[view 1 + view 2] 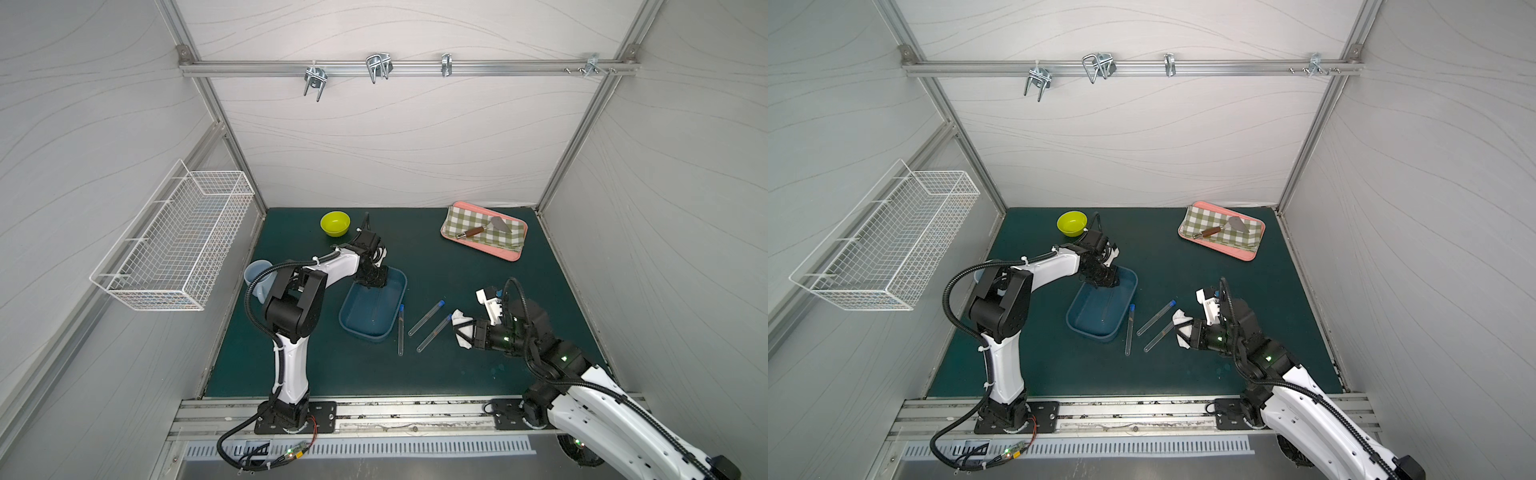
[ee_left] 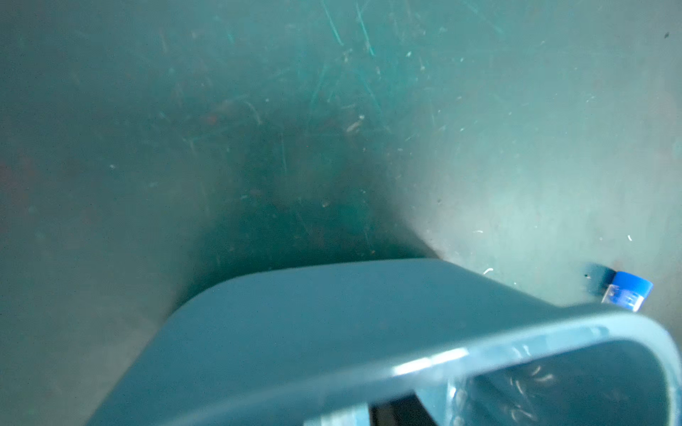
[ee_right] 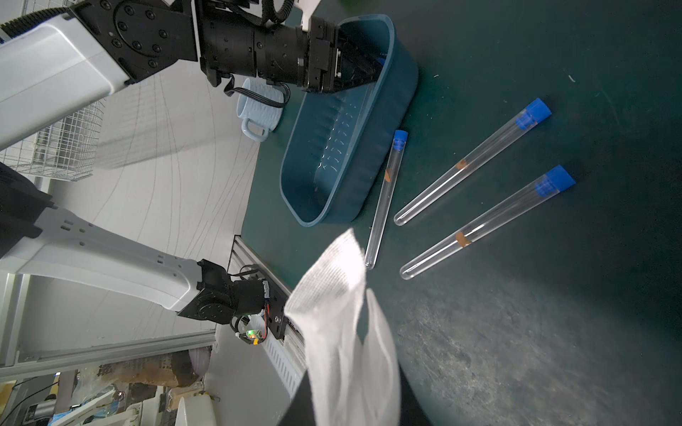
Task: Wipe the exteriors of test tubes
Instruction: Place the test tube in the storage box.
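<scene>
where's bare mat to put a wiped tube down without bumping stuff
Bare mat runs between the green bowl and the pink tray at the back, and between the test tubes and the front rail. It is crowded between the blue bin and the right gripper holding the white cloth, where three tubes lie close.

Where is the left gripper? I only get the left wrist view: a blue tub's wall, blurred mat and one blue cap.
Observer: The left gripper is down inside the blue tub, at its far end.
Operator: How many tubes are out of the tub?
Observer: Three lie apart on the mat beside it: the nearest tube, the middle tube and the outer tube.
Operator: Are they clean?
Observer: Each shows an orange mark partway along.
Operator: And the right arm?
Observer: The right gripper holds a white cloth close to the outer tube.
</scene>
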Robot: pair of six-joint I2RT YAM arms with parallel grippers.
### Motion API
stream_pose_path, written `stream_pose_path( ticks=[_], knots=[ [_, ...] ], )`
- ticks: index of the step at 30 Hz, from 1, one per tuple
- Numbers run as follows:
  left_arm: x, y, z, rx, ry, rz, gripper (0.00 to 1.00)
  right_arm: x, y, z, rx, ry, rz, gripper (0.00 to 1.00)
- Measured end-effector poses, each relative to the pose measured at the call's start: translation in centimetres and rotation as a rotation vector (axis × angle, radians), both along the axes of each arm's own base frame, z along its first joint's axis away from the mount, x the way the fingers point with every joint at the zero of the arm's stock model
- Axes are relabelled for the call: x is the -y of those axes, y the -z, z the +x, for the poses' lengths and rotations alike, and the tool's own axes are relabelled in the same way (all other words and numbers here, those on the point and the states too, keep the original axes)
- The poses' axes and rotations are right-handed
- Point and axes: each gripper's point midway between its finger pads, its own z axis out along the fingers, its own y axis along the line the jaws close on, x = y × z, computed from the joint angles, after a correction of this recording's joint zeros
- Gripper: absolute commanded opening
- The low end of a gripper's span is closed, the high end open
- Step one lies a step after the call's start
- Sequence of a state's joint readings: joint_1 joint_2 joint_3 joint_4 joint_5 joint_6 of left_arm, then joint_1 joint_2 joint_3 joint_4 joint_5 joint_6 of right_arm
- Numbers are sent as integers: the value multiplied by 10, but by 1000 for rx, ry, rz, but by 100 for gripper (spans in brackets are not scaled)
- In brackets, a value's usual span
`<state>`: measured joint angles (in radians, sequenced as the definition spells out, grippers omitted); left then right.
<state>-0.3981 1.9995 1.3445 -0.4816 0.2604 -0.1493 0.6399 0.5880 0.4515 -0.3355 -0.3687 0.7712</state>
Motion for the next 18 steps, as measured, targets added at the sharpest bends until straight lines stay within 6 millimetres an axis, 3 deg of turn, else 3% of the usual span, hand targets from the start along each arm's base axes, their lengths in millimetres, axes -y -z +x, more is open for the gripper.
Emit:
stream_pose_path(
  ticks=[11,15,18],
  knots=[
    [-3,-3,1,6,9,22,34,1,2,1,-2,10,-7,20],
    [-2,-16,3,29,8,12,36,3,5,5,-12,27,-20,21],
    [-1,-41,4,75,6,-12,37,7,10,13,-31,59,-40,21]
  ],
)
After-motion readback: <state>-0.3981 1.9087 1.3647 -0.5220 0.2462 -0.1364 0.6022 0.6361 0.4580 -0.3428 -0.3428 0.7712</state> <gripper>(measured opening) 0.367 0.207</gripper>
